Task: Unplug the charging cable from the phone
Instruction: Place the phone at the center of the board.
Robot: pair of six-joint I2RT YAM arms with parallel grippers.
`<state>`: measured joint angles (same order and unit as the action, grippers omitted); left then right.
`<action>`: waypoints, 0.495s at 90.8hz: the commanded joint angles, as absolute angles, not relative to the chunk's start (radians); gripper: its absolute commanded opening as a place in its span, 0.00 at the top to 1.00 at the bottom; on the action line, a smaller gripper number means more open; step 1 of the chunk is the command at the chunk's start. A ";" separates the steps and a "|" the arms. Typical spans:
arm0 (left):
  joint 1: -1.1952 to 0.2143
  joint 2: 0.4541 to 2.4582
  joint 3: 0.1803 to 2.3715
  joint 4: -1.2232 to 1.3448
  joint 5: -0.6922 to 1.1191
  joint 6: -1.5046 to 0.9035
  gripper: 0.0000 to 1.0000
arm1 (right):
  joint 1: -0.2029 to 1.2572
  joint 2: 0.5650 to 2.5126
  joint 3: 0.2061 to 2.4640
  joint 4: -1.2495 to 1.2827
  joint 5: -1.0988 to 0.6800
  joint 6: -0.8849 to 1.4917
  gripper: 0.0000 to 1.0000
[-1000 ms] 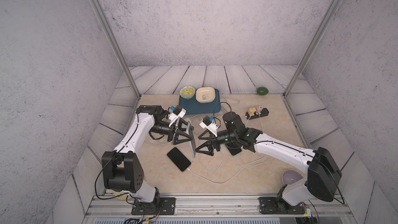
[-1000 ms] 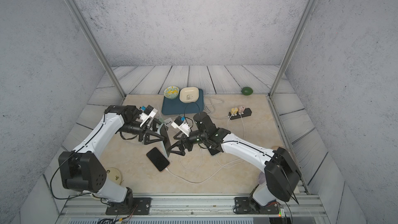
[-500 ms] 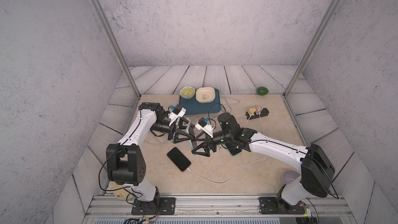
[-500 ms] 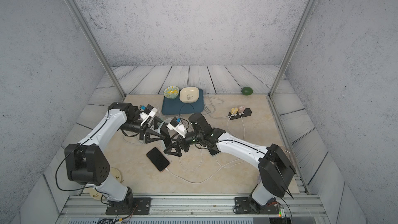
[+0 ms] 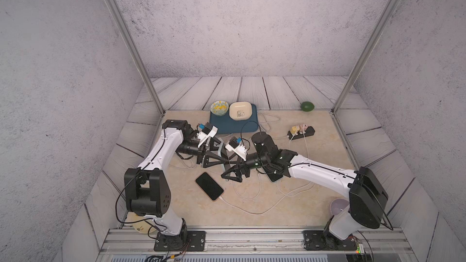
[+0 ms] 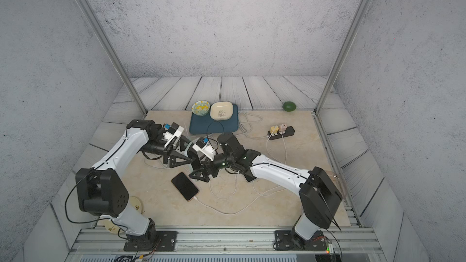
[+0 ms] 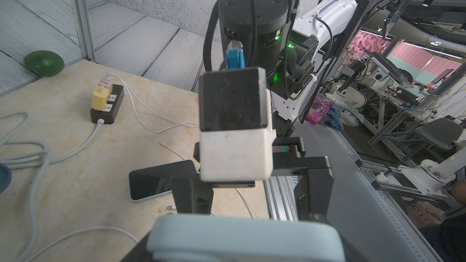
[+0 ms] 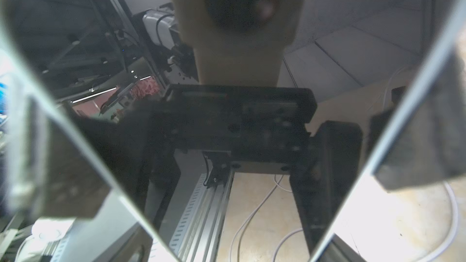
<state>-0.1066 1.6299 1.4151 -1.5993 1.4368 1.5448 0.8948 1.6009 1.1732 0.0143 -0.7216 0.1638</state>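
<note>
- Your left gripper [image 5: 223,154] is clenched on the blue-cased phone [image 7: 244,235], holding it up on edge.
- Your right gripper [image 5: 227,168] has its jaws spread, one on either side of that phone; I can't tell if they touch it.
- The black phone [image 5: 209,186] lies flat on the table [image 5: 322,152] nearby, with the white charging cable [image 5: 252,211] plugged in.

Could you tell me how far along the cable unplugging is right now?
Done: the left gripper is shut on the blue-cased phone, which looks held up off the table. In hand: the right gripper stands open close beside that phone. Left: pulling a plug. Whether this phone's cable is in is hidden, and the black phone on the table has its white cable plugged in.
</note>
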 commanded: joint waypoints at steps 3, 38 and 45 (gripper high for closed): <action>-0.098 1.621 1.436 -1.778 1.488 1.569 0.80 | 0.905 1.611 1.202 0.035 -0.711 0.152 0.14; -0.100 1.621 1.436 -1.778 1.487 1.571 0.79 | 0.906 1.604 1.183 0.056 -0.735 0.147 0.41; -0.099 1.617 1.437 -1.778 1.484 1.573 0.61 | 0.907 1.602 1.178 0.060 -0.746 0.144 0.48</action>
<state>-0.1066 1.6299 1.4151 -1.5993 1.4349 1.5375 0.8967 1.6062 1.1732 0.0246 -0.7059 0.1364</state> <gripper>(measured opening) 0.814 0.763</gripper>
